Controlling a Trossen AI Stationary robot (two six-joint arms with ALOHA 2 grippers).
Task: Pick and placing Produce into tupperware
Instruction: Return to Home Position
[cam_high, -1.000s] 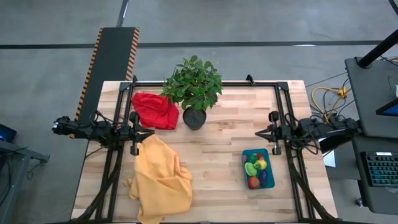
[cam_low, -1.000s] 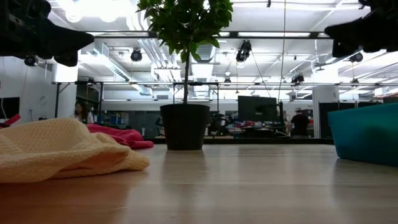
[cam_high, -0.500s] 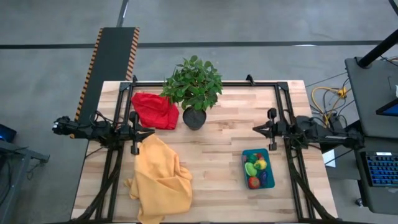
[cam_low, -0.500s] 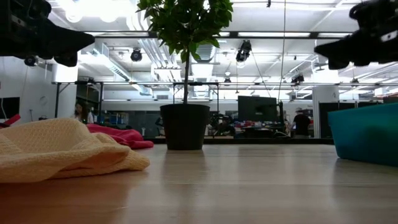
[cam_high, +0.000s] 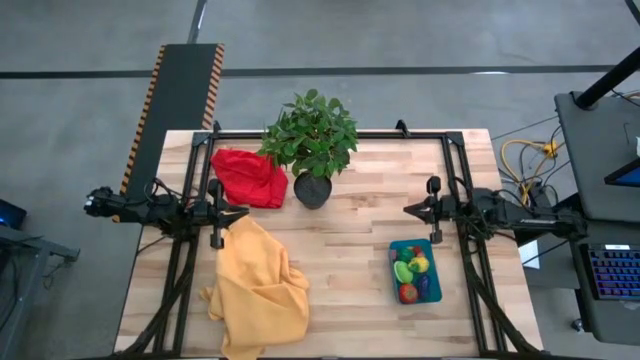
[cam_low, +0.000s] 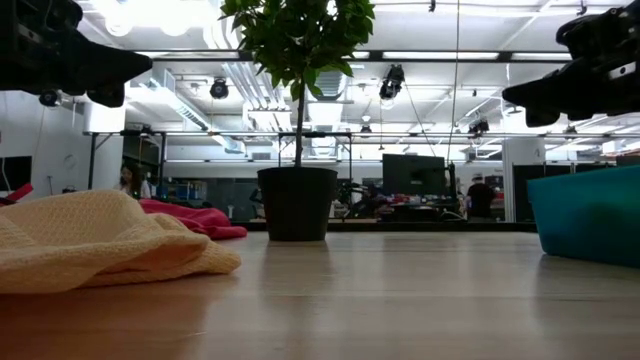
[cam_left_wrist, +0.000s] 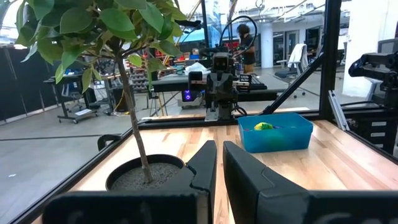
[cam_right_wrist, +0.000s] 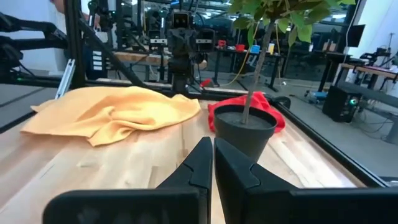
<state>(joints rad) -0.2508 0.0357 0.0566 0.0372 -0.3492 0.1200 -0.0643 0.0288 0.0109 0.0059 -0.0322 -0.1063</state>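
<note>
High view gives you the teal container on the worktop's right side, with the toy produce piled inside it. Your right arm hovers near it, right jaws closed on nothing. Your left arm waits at the left edge beside the yellow cloth, left jaws nearly together and empty.
</note>
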